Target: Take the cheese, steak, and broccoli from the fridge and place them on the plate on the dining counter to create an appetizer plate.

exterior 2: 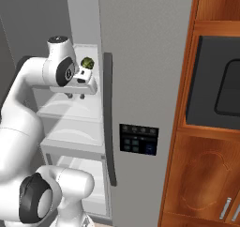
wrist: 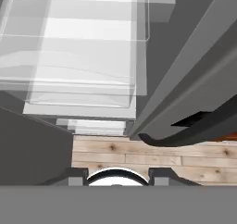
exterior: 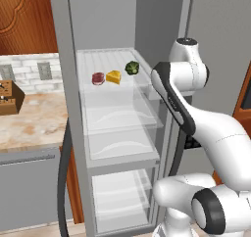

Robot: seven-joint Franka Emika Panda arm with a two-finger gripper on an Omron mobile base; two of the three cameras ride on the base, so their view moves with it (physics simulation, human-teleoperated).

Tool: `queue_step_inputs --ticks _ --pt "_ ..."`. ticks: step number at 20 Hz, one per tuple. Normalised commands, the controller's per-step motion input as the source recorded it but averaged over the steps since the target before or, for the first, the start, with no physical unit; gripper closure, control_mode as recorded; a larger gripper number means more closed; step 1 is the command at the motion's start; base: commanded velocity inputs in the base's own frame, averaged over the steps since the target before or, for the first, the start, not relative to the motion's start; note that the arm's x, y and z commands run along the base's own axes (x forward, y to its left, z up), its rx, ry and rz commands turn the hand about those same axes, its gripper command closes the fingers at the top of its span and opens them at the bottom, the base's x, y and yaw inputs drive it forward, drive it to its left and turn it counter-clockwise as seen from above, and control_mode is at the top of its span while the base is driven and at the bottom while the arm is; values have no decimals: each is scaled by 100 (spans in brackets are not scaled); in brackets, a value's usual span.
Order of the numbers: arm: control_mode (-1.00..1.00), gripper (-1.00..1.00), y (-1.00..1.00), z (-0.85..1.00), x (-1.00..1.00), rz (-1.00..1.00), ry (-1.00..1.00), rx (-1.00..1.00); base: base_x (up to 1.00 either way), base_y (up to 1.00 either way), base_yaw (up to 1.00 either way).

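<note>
- The fridge (exterior: 73, 133) stands open, with its white inside, clear shelves and drawers on show in the left base view
- On the top shelf (exterior: 117, 91) three foods sit in a row: the steak (exterior: 98, 78) at 9 o'clock, the cheese (exterior: 114, 77) in the middle just beside it, the broccoli (exterior: 132, 67) at 3 o'clock and a little further back
- In the right base view the broccoli (exterior 2: 87, 62) peeks out just behind the hand (exterior 2: 75, 96), at about 1 o'clock from it
- The hand hangs inside the fridge opening, pointing down over a lower shelf, with nothing between its fingers
- The fingers seem to stand a modest way apart, though both views of them are poor, so I cannot tell the gap for sure
- The hand view looks down past clear drawers (wrist: 78, 56) to a wooden floor (wrist: 152, 156), with the grey door (wrist: 194, 79) at 3 o'clock
- A marble countertop (exterior: 29, 121) with a knife block (exterior: 10, 98) lies at 9 o'clock of the fridge
</note>
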Motion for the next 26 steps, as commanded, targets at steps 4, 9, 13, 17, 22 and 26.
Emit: queue_step_inputs --ticks 4,9,13,17,22,26 --pt "-100 -100 5 0 -7 0 -4 0 0 0 0" --pt "-100 -100 35 1 -14 0 -17 -1 0 0 0" --pt "-100 -100 26 8 1 0 -13 0 0 0 0" --pt "-100 -100 26 7 30 0 -4 0 0 0 0" --pt "-100 -100 21 23 58 0 -2 0 0 0 0" --pt "-100 -100 2 40 49 -2 -1 0 0 0 0"
